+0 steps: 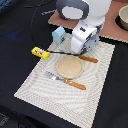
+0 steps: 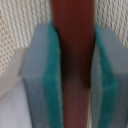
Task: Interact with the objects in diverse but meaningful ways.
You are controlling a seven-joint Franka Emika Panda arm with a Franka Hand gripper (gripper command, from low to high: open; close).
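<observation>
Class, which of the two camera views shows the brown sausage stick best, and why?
The wrist view: the sausage stick fills the frame, clamped between the pincer's teal pads. In the exterior view the arm hides it entirely; the placemat, plate and wooden-handled knife show nearby.

There was one tan round plate (image 1: 69, 67), one wooden-handled fork (image 1: 65, 80), one wooden-handled knife (image 1: 88, 59), one yellow butter box (image 1: 40, 52), one pale blue-white milk carton (image 1: 59, 35) (and one brown sausage stick (image 2: 74, 60)).

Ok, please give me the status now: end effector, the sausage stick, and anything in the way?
End effector shut on sausage stick, pads on both sides. Arm low over placemat, beside tan plate. Exterior view hides the grasp. No obstruction seen.
</observation>
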